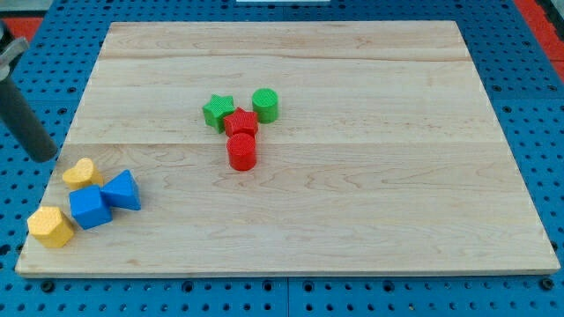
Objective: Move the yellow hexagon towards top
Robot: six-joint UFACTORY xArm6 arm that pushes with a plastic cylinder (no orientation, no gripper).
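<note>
Item: yellow hexagon (51, 227), board's (352, 220) bottom-left corner, touching blue cube (90, 208); prob. light, rigid, slides easily—push fr. its lower face; my tip (44, 155), bare rod holding nothing, sits low behind it, nr yellow heart (81, 172).

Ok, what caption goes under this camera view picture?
My tip waits left of the board, behind the yellow hexagon at the bottom-left corner.

Looked like a robot lab: wood surface (352, 70) sat on blue pegboard (529, 79) w/ small plastic test blocks.
</note>
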